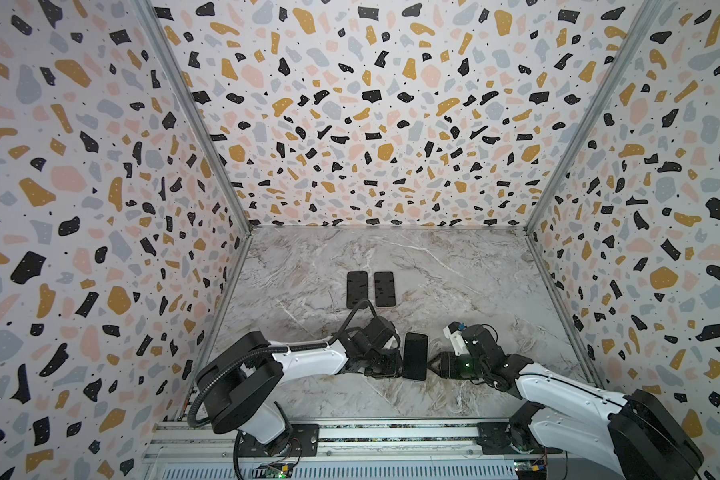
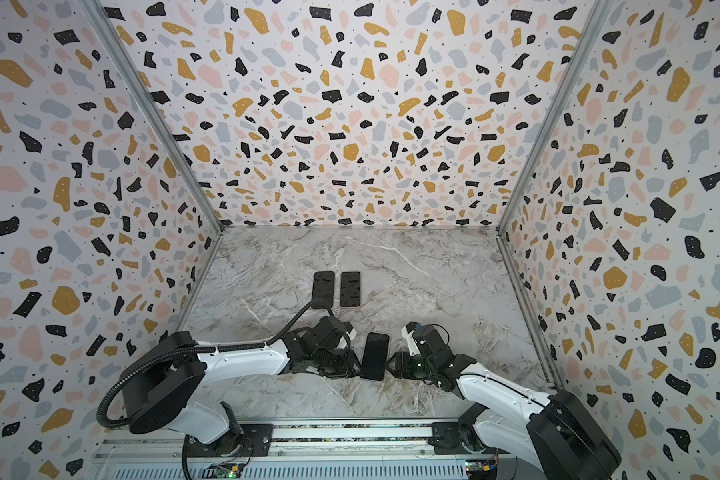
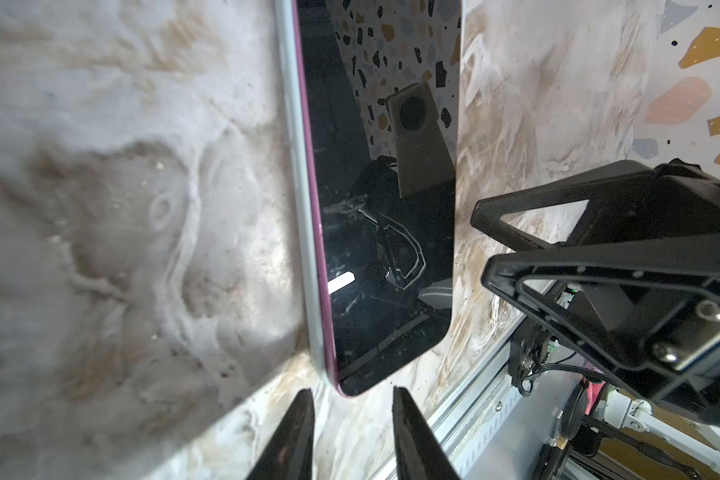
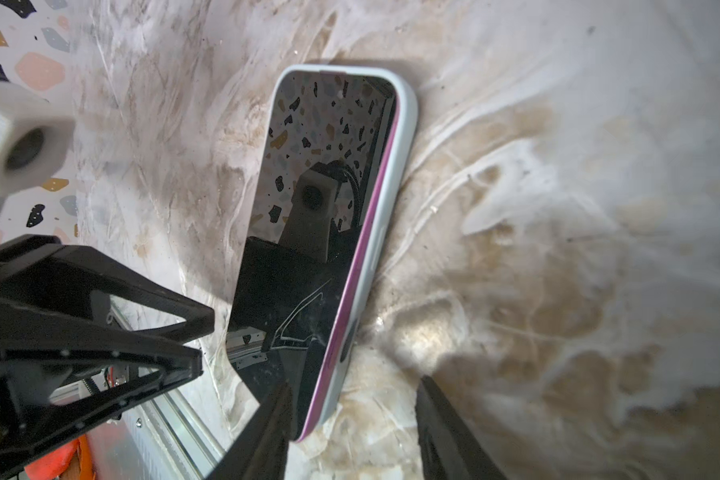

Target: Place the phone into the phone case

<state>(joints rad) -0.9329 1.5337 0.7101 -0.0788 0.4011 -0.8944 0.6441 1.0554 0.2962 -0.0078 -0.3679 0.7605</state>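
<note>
Nearest, both arms reach in from the rail to the near end of the phone [image 4: 308,216]. It lies screen-up in the pale case [image 4: 406,137] on the desk [image 1: 433,270]. The left claw [image 3: 352,392] has its fingers apart, the tips just short of one near corner. The right claw [image 4: 356,381], also apart, straddles the other corner and clamps nothing. The far end sits inside the case rim. Nearer, a pink edge shows along both long sides, so that end probably needs pressing home. Farther back, two dark slabs [image 1: 371,289] lie side by side.
</note>
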